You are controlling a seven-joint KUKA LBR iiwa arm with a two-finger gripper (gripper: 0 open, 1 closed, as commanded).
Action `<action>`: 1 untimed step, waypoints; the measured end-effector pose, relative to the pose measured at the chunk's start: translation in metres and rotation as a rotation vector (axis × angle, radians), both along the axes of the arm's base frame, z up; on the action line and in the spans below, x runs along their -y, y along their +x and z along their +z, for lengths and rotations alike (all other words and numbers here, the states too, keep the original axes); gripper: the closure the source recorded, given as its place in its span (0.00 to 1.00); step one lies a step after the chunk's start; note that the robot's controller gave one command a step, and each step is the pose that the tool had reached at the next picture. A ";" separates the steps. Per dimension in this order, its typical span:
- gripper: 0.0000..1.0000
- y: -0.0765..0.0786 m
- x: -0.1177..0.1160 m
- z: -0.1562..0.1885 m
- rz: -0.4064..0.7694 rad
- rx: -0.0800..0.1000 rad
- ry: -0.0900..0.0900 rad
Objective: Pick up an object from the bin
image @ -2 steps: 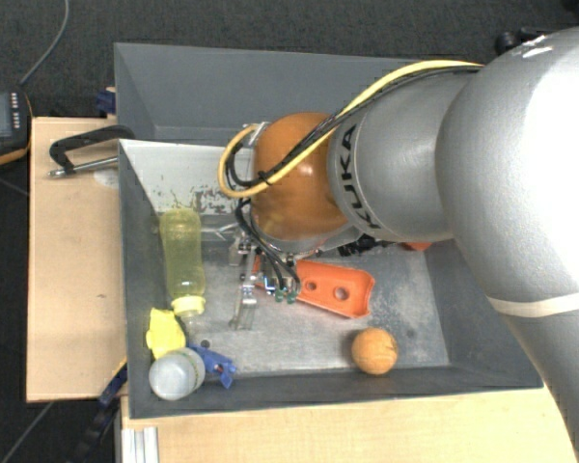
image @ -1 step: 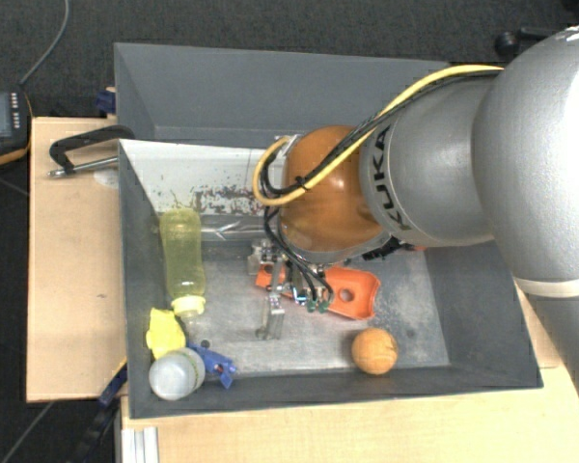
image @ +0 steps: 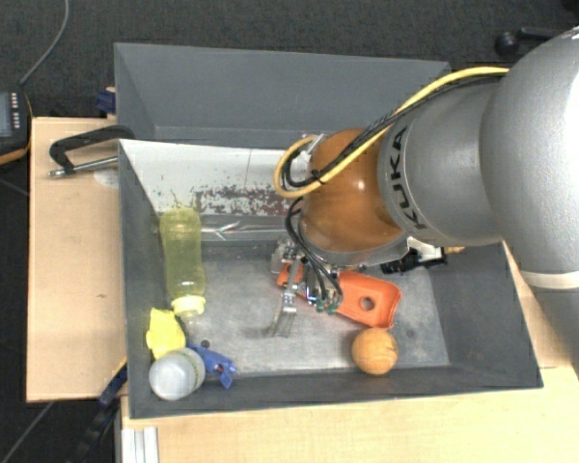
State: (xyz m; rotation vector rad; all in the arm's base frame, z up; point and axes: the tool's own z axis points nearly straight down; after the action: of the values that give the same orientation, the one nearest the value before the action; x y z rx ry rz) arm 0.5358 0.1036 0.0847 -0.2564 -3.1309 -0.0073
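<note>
Camera view: gripper (image: 288,318) low over the bare floor of the grey metal bin (image: 482,340), mid-bin. Open or closed: cannot tell.

Nearest thing is the flat orange plastic piece with a hole (image: 370,300), just beside it on the right. A tan wooden ball (image: 374,351) lies near that.

Risks: closing on nothing, or nudging the piece into the ball and sending it rolling.

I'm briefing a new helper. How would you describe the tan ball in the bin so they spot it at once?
Look in the grey bin, along its near wall, right of the middle. The ball lies in front of the flat orange piece with a hole. It alone is a plain tan sphere.
</note>
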 end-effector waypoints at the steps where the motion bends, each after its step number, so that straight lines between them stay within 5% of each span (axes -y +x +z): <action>1: 0.00 0.003 0.036 0.011 -0.007 0.006 0.001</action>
State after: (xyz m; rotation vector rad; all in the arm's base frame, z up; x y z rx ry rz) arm 0.5387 0.0672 0.0956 -0.2677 -3.1356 -0.0101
